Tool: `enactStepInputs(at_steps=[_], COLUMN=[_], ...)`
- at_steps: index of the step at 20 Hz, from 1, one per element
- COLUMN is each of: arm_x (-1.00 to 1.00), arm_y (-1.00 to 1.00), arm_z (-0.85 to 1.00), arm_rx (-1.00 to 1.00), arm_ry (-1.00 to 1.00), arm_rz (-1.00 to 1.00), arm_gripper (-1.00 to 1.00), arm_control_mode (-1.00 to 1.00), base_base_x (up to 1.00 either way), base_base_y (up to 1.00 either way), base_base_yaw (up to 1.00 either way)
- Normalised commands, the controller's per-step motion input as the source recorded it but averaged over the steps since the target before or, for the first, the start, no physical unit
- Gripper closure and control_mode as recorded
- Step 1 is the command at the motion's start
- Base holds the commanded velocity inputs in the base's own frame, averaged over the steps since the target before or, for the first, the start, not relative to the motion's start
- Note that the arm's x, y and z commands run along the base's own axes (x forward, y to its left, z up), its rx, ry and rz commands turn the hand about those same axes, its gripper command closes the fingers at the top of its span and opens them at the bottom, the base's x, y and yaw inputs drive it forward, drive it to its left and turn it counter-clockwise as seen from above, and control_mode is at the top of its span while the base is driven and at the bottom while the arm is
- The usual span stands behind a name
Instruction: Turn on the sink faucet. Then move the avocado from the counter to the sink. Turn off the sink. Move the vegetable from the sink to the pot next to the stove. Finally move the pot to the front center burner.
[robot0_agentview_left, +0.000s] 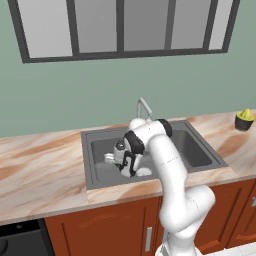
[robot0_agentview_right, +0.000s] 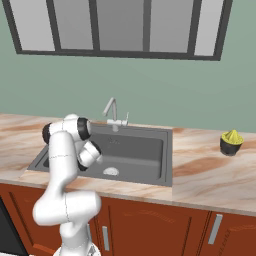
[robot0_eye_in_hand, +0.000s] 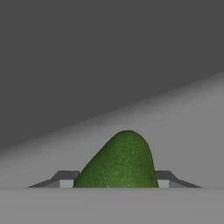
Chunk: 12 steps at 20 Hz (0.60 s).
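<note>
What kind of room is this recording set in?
A rendered home kitchen, most likely. A marbled stone counter runs over reddish-brown cabinets, with a dark grey sink and gooseneck faucet set into it beneath a window. The gripper reaches into the basin.

Avocado (robot0_eye_in_hand: 120, 162) lower part cut off at bottom of hand view; only upper dome visible. Claw (robot0_eye_in_hand: 117, 179) fingertips (robot0_eye_in_hand: 65, 179) visible on either side of avocado, in contact with fruit. Claw (robot0_agentview_left: 127, 167) low in sink (robot0_agentview_left: 200, 150) in left base view, fingers too small to read. Sink (robot0_agentview_right: 150, 150) left part hidden behind arm in right base view. Counter (robot0_agentview_left: 45, 170) cut off at both side edges.
</note>
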Motion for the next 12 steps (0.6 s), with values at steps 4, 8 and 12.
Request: enactStepInputs(at_steps=[4, 8, 12], arm_x=[-0.24, -0.19, -0.21], arm_y=[0.09, 0.13, 0.20], arm_z=[0.79, 0.84, 0.97], arm_rx=[0.00, 0.00, 0.00], arm_ry=[-0.08, -0.05, -0.08], arm_rz=[0.00, 0.00, 0.00], arm_gripper=[1.00, 1.00, 1.00], arm_control_mode=[-1.00, -1.00, -1.00], base_base_x=[0.00, 0.00, 0.00], base_base_y=[0.00, 0.00, 0.00], base_base_yaw=[0.00, 0.00, 0.00])
